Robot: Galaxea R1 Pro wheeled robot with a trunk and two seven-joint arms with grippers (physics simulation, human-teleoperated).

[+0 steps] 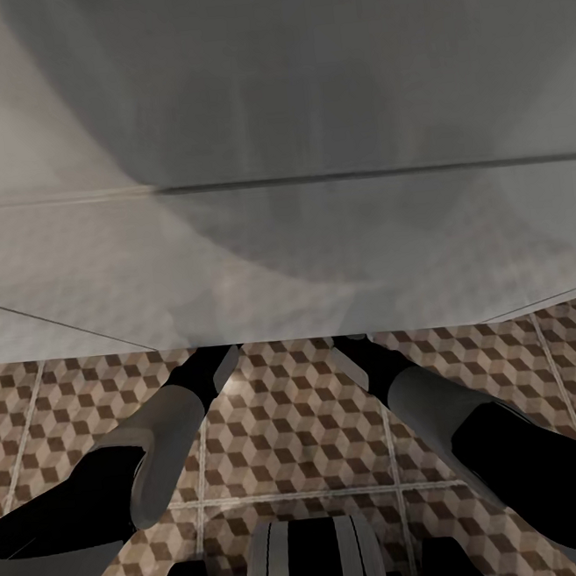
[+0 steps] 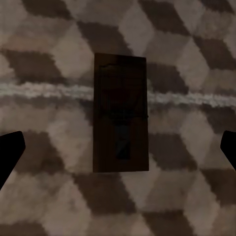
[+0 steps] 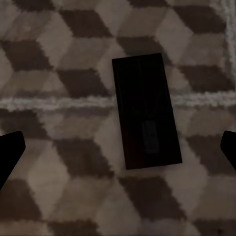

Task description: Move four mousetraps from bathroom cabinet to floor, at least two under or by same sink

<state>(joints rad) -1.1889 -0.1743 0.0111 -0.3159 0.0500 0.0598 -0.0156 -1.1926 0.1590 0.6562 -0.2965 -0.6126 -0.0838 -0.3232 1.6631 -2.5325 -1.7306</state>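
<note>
Both pincers spread wide, holding nothing, each directly above a dark mousetrap lying flat on the bathroom floor, long axis along the fingers.

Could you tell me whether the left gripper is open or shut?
Open: the left gripper's fingertips stand wide apart, with the mousetrap lying flat between them.

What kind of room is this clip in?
Probably a bathroom. The floor is cube-pattern tile in brown, beige and white with pale grout lines, and a big pale smooth fixture overhangs it in the head view. Each wrist view shows a dark mousetrap on those tiles.
</note>
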